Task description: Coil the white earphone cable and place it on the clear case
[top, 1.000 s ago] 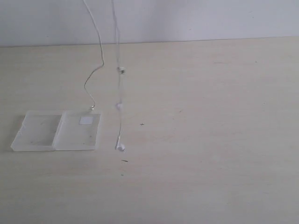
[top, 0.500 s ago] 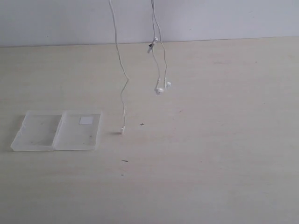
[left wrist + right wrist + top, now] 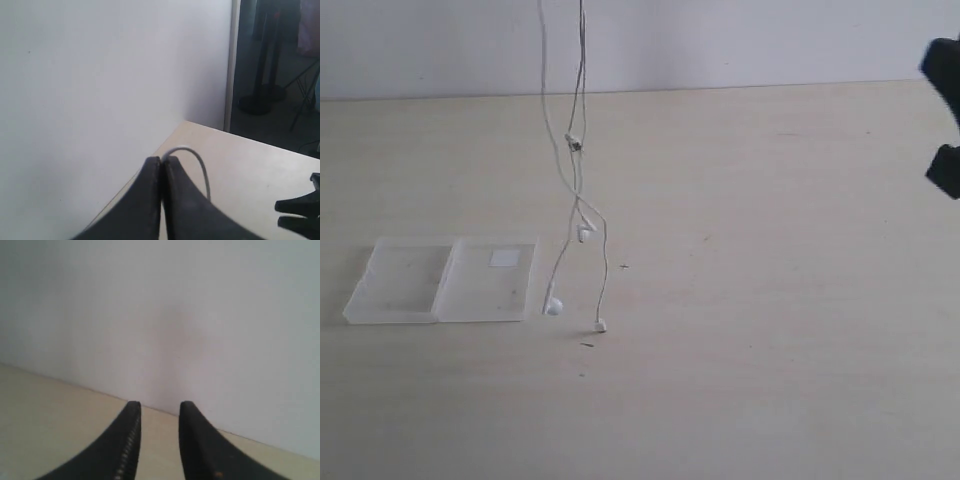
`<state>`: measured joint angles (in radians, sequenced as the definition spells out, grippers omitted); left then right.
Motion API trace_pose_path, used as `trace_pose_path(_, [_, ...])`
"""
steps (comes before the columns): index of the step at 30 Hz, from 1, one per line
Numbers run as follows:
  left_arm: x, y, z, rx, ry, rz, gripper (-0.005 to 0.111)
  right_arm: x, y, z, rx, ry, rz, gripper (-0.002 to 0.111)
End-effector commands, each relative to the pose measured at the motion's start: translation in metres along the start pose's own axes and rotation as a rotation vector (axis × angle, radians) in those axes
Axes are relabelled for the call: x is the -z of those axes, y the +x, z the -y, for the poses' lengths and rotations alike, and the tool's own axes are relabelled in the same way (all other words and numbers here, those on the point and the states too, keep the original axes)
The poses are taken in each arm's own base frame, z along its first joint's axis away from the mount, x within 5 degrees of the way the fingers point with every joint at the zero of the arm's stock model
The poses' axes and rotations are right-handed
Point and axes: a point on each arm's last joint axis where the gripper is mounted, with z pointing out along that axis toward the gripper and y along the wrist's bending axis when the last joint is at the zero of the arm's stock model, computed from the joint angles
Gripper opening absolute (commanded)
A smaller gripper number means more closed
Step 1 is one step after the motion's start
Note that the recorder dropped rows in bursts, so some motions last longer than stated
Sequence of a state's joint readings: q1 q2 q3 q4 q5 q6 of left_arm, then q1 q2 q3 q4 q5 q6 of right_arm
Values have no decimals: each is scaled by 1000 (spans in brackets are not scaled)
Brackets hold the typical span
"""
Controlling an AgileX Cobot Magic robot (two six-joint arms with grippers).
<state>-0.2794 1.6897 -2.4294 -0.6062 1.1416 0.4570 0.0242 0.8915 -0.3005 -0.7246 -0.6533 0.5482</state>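
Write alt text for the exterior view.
A white earphone cable hangs in loose strands from above the frame down over a pale table, its ends dangling just right of a clear case that lies opened flat. The dark right gripper shows at the right edge.

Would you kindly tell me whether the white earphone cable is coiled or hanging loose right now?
Hanging loose: the cable dangles uncoiled in long strands from above the picture, its ends hanging beside the clear case.
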Motion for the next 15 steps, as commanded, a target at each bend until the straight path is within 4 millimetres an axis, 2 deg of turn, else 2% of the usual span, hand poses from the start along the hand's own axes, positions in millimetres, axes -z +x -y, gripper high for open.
trace_pose_path(1, [2,-3,1,18,-4,21,0,-26,-10,-10,64,-261,6,43])
trace_pose_path(4, [2,-3,1,20,-6,21,0,-44,-18,-3,17,-288,-11,49])
trace_pose_path(7, [2,-3,1,20,-8,22,0,-59,-22,-5,-45,-407,-39,49])
trace_pose_path(12, [2,-3,0,16,-15,19,0,-72,-28,-15,-101,-690,-10,51])
trace_pose_path(15, [2,-3,0,18,-14,19,0,-79,-29,-15,-115,-753,-17,56])
